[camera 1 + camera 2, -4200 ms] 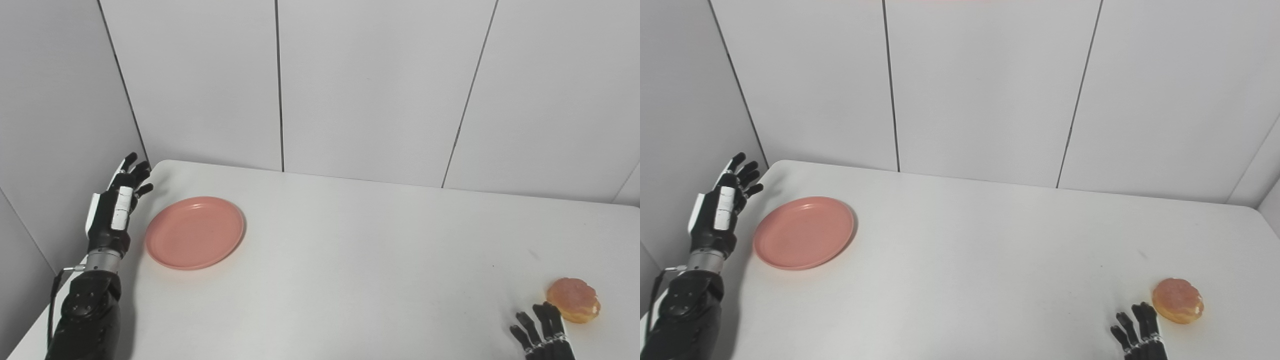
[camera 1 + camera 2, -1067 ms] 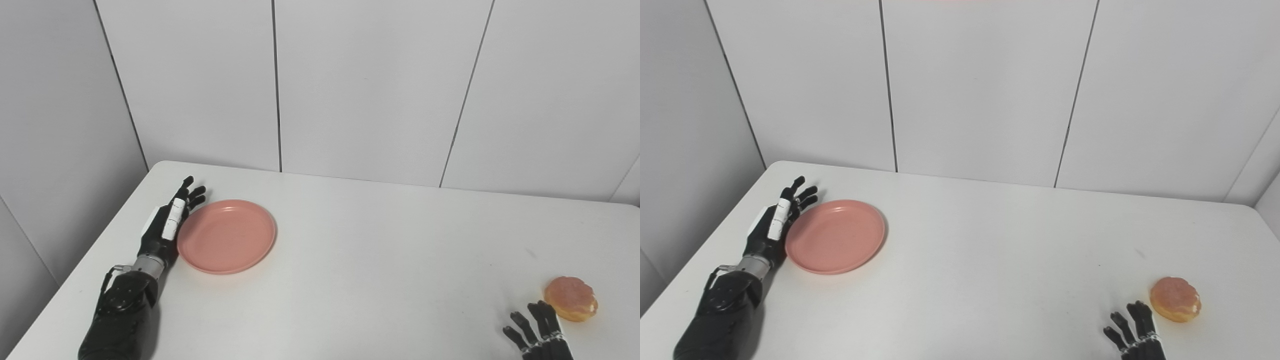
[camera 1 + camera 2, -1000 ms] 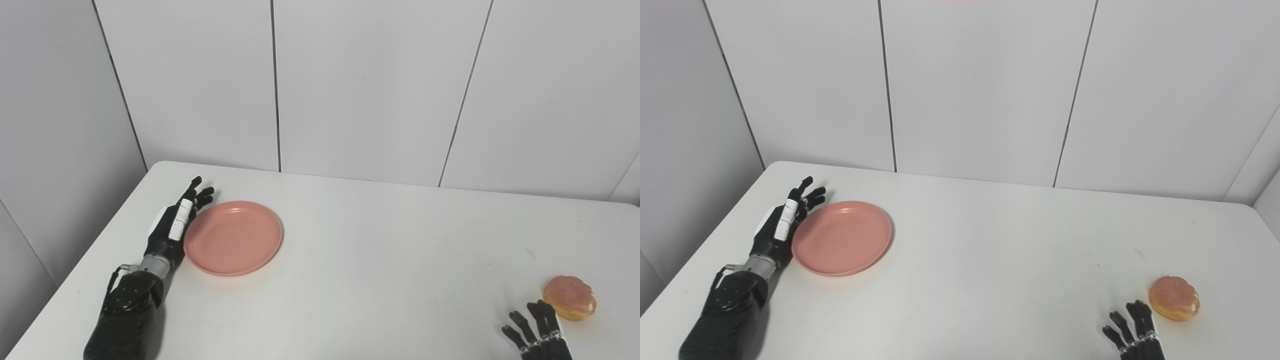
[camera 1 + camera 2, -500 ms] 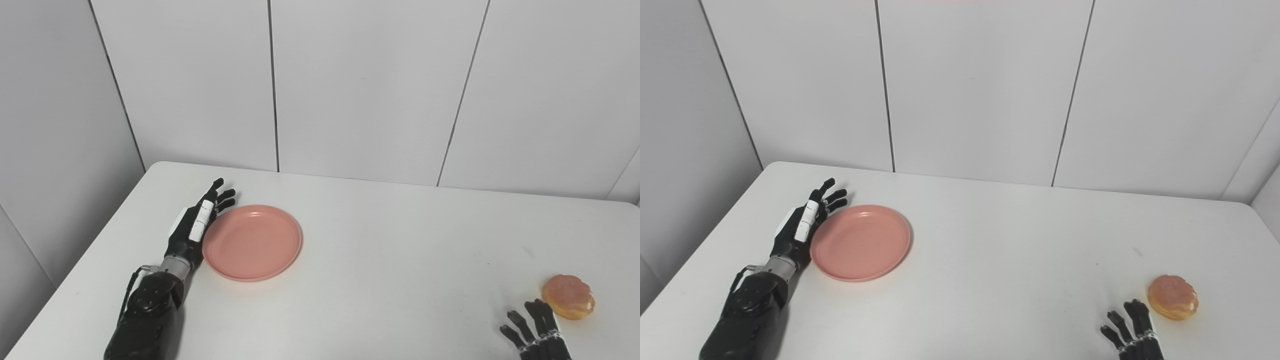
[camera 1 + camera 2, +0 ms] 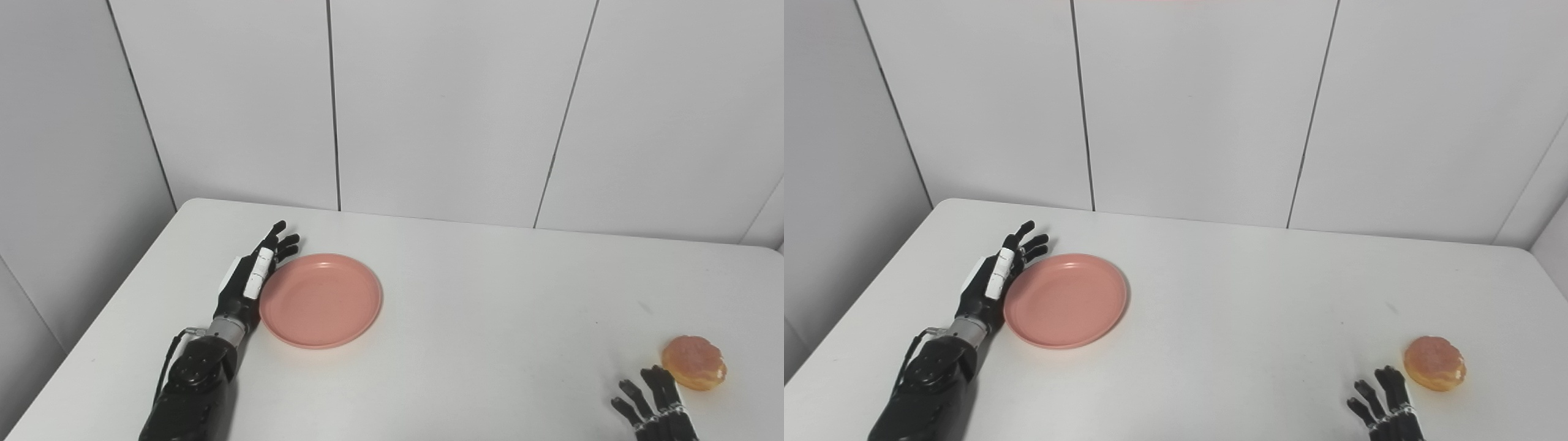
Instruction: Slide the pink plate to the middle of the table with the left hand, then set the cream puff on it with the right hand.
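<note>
White worktop with rounded corners, set against pale panelled walls. Toward the left edge, the left hand lies low on the surface with its fingers stretched out and spread, holding nothing; its inner side rests against the left rim of the pink plate. The plate sits flat and empty, left of the worktop's middle and somewhat nearer the far edge than the near one. The central stretch of the surface carries only a few faint dark specks toward the right. Near the right edge, close to the near edge, the cream puff lies on the worktop, golden with a pinkish top. Just left of it, apart from it, the right hand enters at the near edge, fingers extended and splayed, grasping nothing; only its fingers are in view.
</note>
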